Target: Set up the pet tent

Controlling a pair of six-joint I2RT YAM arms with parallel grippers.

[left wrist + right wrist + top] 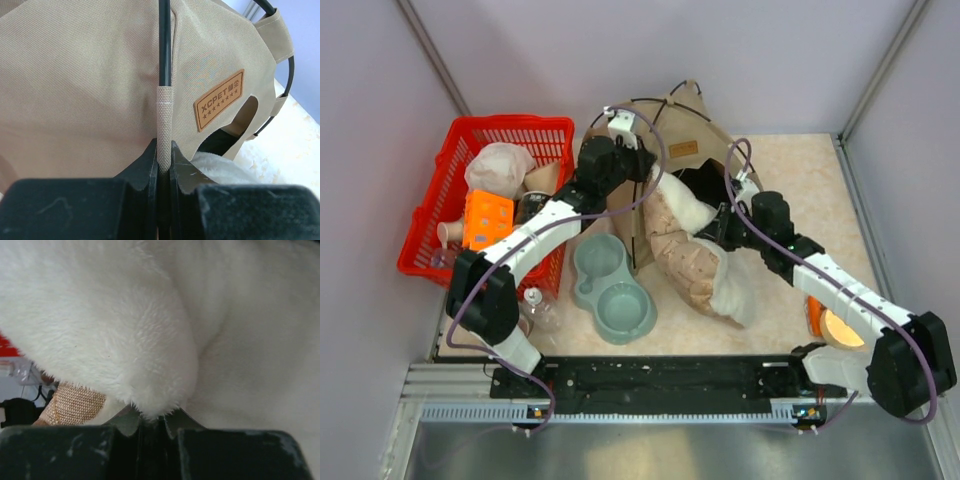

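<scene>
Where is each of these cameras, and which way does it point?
Top external: above and behind the arms, looking down on the table; both arms show.
Left wrist: on the left arm, facing the pet tent; the left fingers pinch its pole sleeve.
Right wrist: on the right arm, pressed against the cushion; the right fingers pinch its fur.
Shared: top and left wrist views both show that tent.

Pale lilac walls [620, 50]; beige speckled tabletop [800, 170]; metal rail [440, 385] along near edge.
</scene>
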